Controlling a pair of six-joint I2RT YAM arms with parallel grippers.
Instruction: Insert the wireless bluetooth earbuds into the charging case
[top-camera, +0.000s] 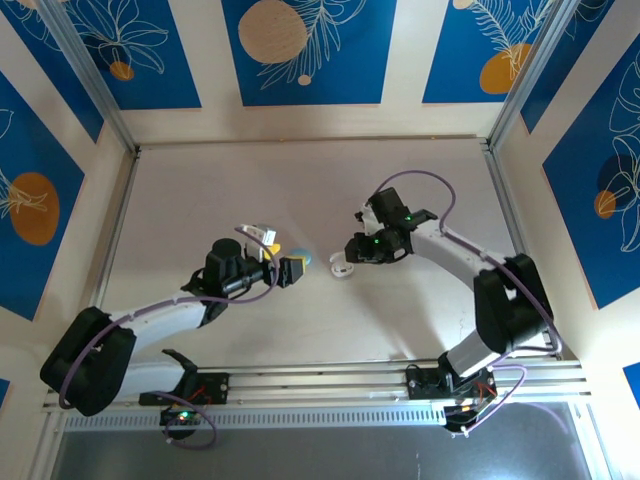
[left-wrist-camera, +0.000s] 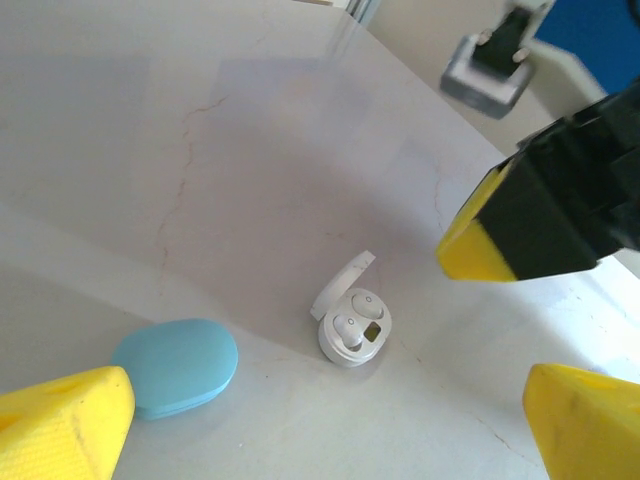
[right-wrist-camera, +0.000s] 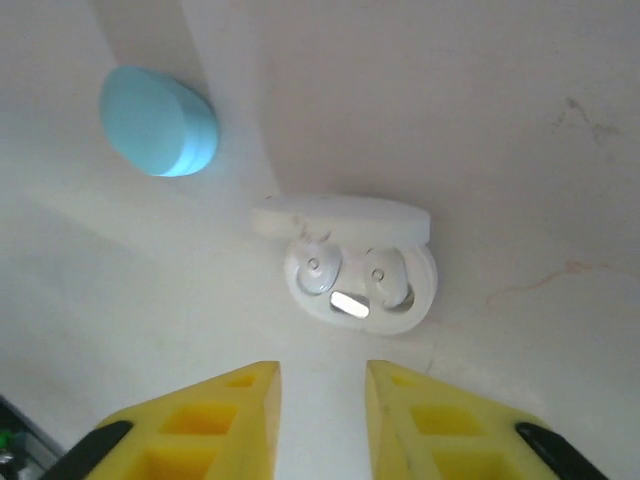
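Observation:
The white charging case (right-wrist-camera: 362, 300) lies on the table with its lid (right-wrist-camera: 340, 220) raised. Two white earbuds (right-wrist-camera: 316, 268) (right-wrist-camera: 385, 272) sit in its sockets; the left wrist view shows them too (left-wrist-camera: 366, 303) (left-wrist-camera: 346, 328). My right gripper (right-wrist-camera: 322, 385) hovers just to the right of the case (top-camera: 342, 268), its fingers a little apart with nothing between them. My left gripper (left-wrist-camera: 330, 430) stands wide open and empty, nearer than the white case (left-wrist-camera: 352, 340). A closed light blue case (left-wrist-camera: 177, 365) lies to the left of the white one.
The blue case (top-camera: 303, 258) lies close to my left gripper (top-camera: 290, 270) and a short way left of my right gripper (top-camera: 352, 250). A yellow-tipped right finger (left-wrist-camera: 500, 225) hangs above the white case. Metal frame posts (top-camera: 120, 200) border the pale table (top-camera: 300, 190).

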